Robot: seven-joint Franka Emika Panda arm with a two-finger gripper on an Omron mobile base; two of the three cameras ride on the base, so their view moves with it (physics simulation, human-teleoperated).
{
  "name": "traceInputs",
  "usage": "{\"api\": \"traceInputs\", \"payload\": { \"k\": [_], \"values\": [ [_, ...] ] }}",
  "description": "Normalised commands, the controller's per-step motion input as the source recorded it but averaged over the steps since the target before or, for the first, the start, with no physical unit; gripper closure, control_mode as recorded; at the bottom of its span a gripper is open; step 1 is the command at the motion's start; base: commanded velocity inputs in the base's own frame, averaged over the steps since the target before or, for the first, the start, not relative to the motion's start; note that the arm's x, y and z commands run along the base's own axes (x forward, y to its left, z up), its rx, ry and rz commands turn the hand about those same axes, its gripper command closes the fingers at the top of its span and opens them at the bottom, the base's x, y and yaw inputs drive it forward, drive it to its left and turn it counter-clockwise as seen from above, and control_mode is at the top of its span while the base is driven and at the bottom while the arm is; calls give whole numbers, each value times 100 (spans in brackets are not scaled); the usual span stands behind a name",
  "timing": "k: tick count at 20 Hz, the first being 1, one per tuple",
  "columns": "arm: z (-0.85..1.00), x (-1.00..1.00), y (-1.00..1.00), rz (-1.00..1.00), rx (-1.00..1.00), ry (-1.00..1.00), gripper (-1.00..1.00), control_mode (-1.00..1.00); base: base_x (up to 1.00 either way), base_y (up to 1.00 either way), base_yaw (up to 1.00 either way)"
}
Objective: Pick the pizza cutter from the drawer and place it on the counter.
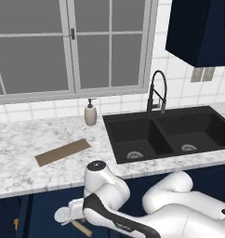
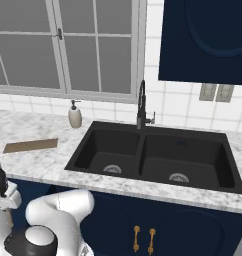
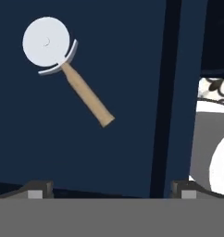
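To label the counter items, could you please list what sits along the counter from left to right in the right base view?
Brown board → soap bottle → faucet behind the black double sink → wall outlets above the counter.

A soap bottle (image 2: 75, 115) and brown board (image 2: 31, 145) sit on the counter (image 2: 53, 162) beside the sink (image 2: 158, 155).

Standing here, I can read no lettering, brand, number or sign anywhere, neither on the soap bottle (image 1: 90, 114) by the window nor on the pizza cutter (image 3: 63, 65) lying in the drawer (image 3: 127, 139).
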Motion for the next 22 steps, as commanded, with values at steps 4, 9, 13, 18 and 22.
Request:
{"api": "traceInputs", "payload": {
  "k": [4, 9, 13, 18, 22],
  "values": [
    [-27, 53, 0, 11, -9, -1, -100, -100, 0, 0, 0],
    [-43, 48, 20, 12, -9, 1, -100, -100, 0, 0, 0],
    [-33, 9, 57, 5, -8, 5, -100, -100, 0, 0, 0],
    [-18, 7, 42, 3, -2, 4, -100, -100, 0, 0, 0],
    [-21, 22, 1, 4, 0, 0, -100, -100, 0, 0, 0]
  ]
}}
